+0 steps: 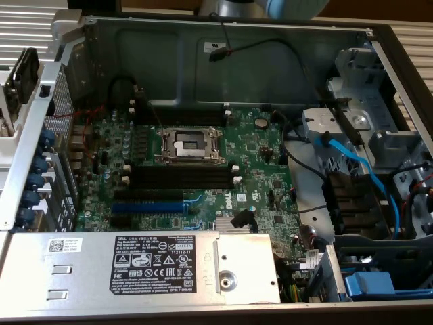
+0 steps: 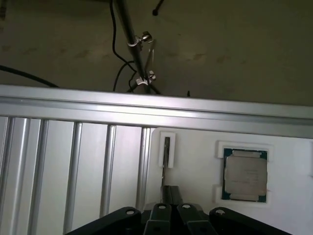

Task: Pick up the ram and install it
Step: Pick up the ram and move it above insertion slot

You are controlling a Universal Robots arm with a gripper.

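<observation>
In the wrist view my gripper (image 2: 170,196) hangs over a white tray (image 2: 195,152), its dark fingertips (image 2: 166,195) pressed together with no gap between them. Just beyond the tips, a raised white holder has a narrow slot with a thin dark strip (image 2: 167,149) standing in it. This looks like the ram seen edge-on, apart from the fingers. In the exterior view the open computer case shows the green motherboard (image 1: 257,156) with its long black memory slots (image 1: 179,177) bare. A piece of the arm (image 1: 270,7) shows above the case's far wall.
A processor chip (image 2: 244,175) sits in a recess of the white tray, beside the holder. A ribbed aluminium rail (image 2: 146,110) crosses behind it. In the case are the CPU socket (image 1: 189,144), blue slots (image 1: 145,202), the power supply (image 1: 169,267) and blue cables (image 1: 365,169).
</observation>
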